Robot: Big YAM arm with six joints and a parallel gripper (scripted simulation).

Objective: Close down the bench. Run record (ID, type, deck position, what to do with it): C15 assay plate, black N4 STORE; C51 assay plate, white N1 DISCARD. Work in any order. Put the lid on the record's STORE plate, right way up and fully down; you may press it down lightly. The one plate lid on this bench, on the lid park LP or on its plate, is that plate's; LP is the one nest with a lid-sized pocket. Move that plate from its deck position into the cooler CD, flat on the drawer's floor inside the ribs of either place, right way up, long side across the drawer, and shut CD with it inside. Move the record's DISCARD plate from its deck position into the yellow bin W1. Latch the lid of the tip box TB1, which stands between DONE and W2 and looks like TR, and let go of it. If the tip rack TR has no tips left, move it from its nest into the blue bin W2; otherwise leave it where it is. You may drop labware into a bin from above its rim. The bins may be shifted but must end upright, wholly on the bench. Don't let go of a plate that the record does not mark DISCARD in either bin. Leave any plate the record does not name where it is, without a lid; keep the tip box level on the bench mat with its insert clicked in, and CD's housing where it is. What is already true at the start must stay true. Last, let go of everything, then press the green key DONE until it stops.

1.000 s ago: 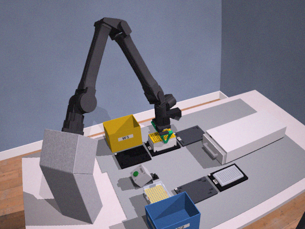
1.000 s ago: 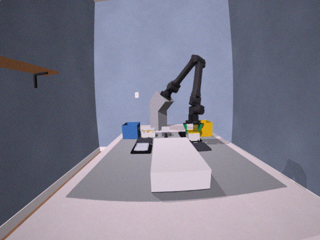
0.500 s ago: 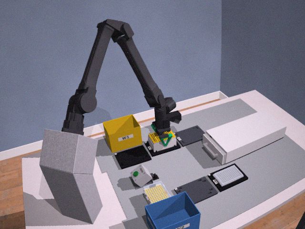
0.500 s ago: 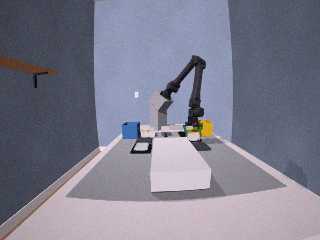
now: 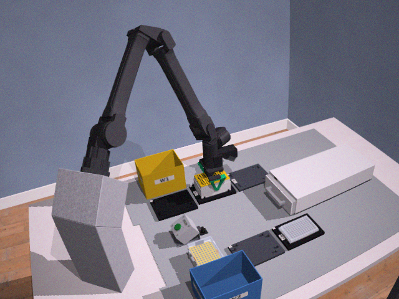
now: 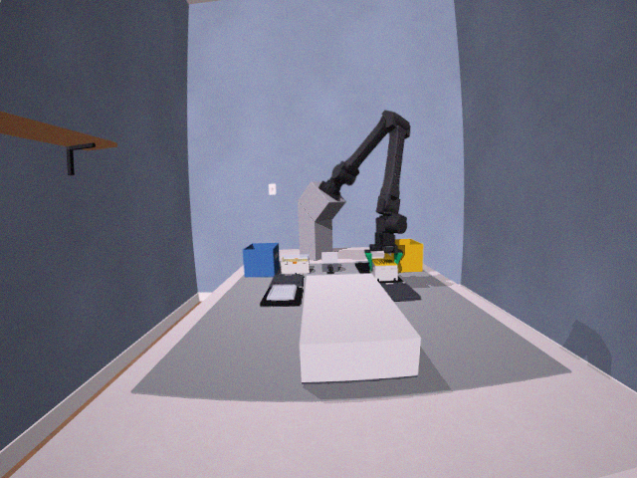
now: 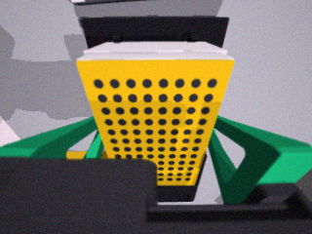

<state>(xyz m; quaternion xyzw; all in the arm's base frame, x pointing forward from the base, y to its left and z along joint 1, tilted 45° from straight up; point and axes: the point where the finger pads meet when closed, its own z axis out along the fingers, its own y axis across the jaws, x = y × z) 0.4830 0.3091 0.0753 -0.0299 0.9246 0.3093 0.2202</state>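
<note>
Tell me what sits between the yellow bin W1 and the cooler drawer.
In the top view, the tip rack with the open gripper astride it, then a vacant dark grey nest, lie between yellow bin W1 and the cooler.
</note>
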